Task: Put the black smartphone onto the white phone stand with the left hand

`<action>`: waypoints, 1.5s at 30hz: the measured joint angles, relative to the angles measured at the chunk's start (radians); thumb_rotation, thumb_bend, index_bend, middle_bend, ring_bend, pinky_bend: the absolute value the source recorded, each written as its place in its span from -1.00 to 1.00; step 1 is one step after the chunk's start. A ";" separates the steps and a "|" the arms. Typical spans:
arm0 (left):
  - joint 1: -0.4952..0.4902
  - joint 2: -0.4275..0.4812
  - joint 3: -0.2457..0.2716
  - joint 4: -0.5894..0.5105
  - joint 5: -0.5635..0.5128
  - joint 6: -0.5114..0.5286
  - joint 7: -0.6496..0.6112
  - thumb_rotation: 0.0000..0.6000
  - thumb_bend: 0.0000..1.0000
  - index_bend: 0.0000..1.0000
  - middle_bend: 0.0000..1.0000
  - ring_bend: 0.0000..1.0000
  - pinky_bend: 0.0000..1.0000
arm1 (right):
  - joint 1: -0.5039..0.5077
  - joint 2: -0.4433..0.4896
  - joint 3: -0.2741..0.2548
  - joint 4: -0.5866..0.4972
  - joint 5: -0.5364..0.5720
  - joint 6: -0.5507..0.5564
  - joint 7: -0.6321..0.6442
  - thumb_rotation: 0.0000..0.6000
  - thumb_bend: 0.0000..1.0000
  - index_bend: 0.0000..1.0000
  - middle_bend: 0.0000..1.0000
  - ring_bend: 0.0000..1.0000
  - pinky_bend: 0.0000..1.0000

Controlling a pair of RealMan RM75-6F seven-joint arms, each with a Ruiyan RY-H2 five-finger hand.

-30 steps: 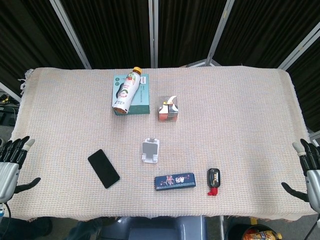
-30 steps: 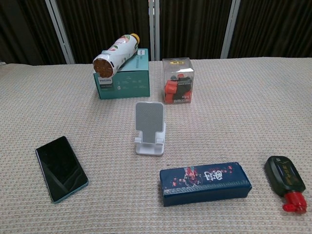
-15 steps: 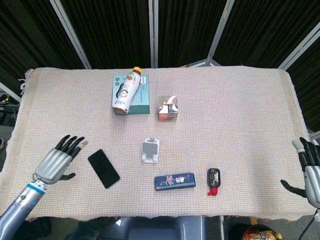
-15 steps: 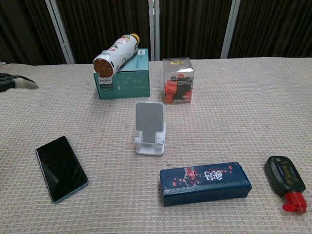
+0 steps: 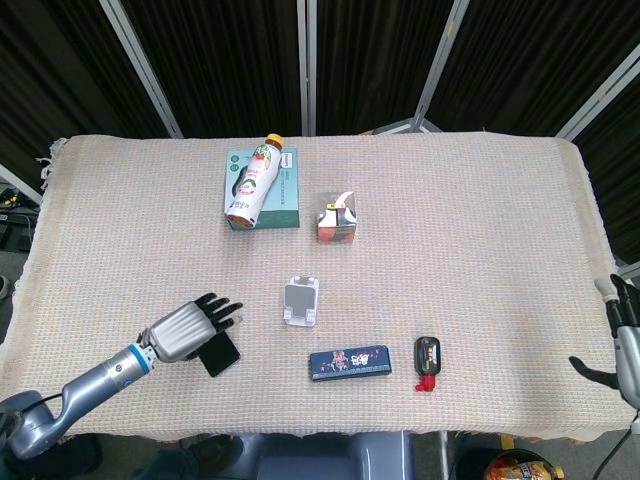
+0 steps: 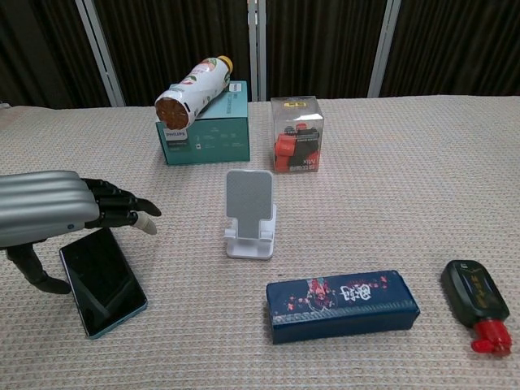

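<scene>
Swinging in from the table edge, the left hand (image 6: 49, 215) now hovers over the black smartphone (image 6: 103, 281), fingers spread, holding nothing; beyond the fingertips stands the white phone stand (image 6: 249, 213), which a careless reach might topple

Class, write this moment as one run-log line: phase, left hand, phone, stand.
phase: reach | left hand: open, above phone, no grip | black smartphone: flat on cloth | white phone stand: empty

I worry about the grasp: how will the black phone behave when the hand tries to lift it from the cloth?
The black smartphone lies flat, thin and glossy, so the left hand above it will probably find it slippery and stiff. The woven tablecloth should resist sliding.
</scene>
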 measured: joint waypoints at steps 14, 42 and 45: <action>-0.046 -0.081 0.056 0.099 -0.012 -0.055 0.004 1.00 -1.00 -0.70 -0.89 -0.74 -0.65 | -0.006 0.009 0.005 0.008 0.016 0.005 0.021 1.00 -1.00 -1.00 -1.00 -1.00 -1.00; -0.053 0.009 0.041 0.026 -0.036 0.101 0.061 1.00 -1.00 0.13 -0.03 0.05 -0.06 | -0.001 0.006 0.005 0.003 0.021 0.002 0.011 1.00 -1.00 -1.00 -1.00 -1.00 -1.00; -0.055 0.021 0.014 0.009 -0.018 0.161 0.103 1.00 -1.00 0.15 -0.02 0.05 -0.06 | -0.004 0.010 0.006 0.003 0.020 0.006 0.021 1.00 -1.00 -1.00 -1.00 -1.00 -1.00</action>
